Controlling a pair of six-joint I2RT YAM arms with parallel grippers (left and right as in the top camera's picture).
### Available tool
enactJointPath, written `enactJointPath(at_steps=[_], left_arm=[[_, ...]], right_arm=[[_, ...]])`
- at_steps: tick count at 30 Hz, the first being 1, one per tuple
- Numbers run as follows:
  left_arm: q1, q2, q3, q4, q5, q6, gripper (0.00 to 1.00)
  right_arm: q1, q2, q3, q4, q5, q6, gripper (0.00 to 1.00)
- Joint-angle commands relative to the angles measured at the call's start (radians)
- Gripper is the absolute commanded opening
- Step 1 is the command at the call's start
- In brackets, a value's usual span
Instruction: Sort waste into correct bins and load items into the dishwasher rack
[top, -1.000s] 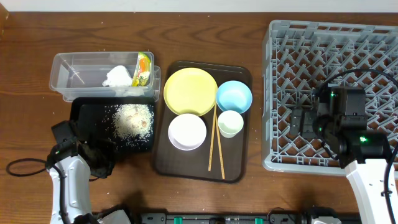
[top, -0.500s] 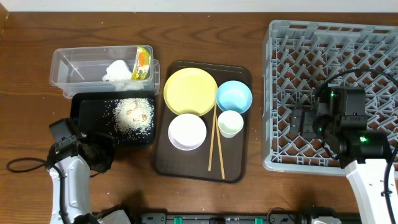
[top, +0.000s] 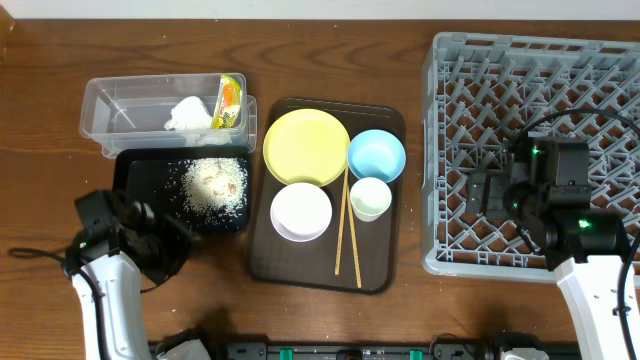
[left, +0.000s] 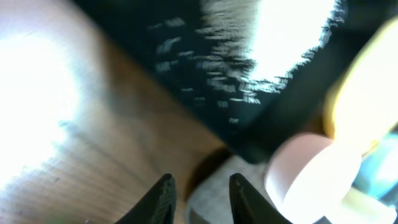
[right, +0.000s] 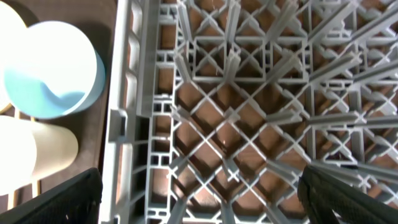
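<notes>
The clear tub (top: 130, 115) holds the white napkin (top: 188, 113) and the wrapper (top: 231, 103). The black tray (top: 150, 180) in front of it holds the rice scraps (top: 215, 185). My left gripper (top: 163, 250) is open and empty over the table, just in front of the black tray (left: 249, 93); its fingers (left: 200, 196) show blurred. The yellow plate (top: 306, 147), blue bowl (top: 376, 156), white-pinkish bowl (top: 301, 212), cup (top: 370, 198) and chopsticks (top: 345, 235) lie on the brown tray. My right gripper (right: 205, 199) is wide open and empty above the rack (right: 249, 124).
The dark brown serving tray (top: 300, 275) lies mid-table between the bins and the grey rack (top: 540, 80). The right wrist view shows the blue bowl (right: 53, 71) and cup (right: 43, 155) left of the rack's wall. A cable trails at the front left (top: 40, 262).
The black tray has settled flat with the rice spread on it. My left gripper has risen a little and is opening. The right arm has not moved.
</notes>
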Motion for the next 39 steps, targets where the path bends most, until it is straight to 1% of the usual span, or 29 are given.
enactJointPath(at_steps=[1, 3, 6, 10, 16, 20, 23, 27, 36, 39], left_arm=[[-0.073, -0.019, 0.072, -0.013, 0.052, 0.169, 0.37], [-0.148, -0.015, 0.108, -0.012, 0.052, 0.203, 0.44], [-0.274, -0.007, 0.149, 0.019, 0.028, 0.212, 0.50], [-0.462, 0.018, 0.170, 0.124, -0.045, 0.210, 0.59], [-0.689, 0.090, 0.180, 0.334, -0.058, 0.210, 0.59], [-0.803, 0.164, 0.231, 0.404, -0.108, 0.209, 0.59], [-0.870, 0.240, 0.301, 0.402, -0.151, 0.210, 0.59], [-0.939, 0.349, 0.375, 0.403, -0.151, 0.209, 0.59], [-1.057, 0.511, 0.387, 0.406, -0.151, 0.209, 0.59], [-1.076, 0.547, 0.387, 0.406, -0.151, 0.209, 0.59]], right_arm=[[0.009, -0.010, 0.019, 0.018, -0.009, -0.008, 0.99], [0.009, -0.010, 0.019, 0.024, -0.009, -0.008, 0.99], [0.009, -0.008, 0.019, 0.025, -0.009, -0.008, 0.99], [0.009, -0.006, 0.019, 0.020, -0.009, -0.008, 0.99], [0.009, -0.006, 0.019, 0.005, -0.009, -0.008, 0.99], [0.009, -0.006, 0.019, 0.003, -0.009, -0.008, 0.99], [0.009, -0.006, 0.019, 0.003, -0.009, -0.008, 0.99], [0.009, -0.006, 0.019, 0.001, -0.009, -0.008, 0.99], [0.009, -0.006, 0.019, -0.002, -0.008, -0.008, 0.99], [0.009, -0.006, 0.019, -0.003, -0.008, -0.008, 0.99]])
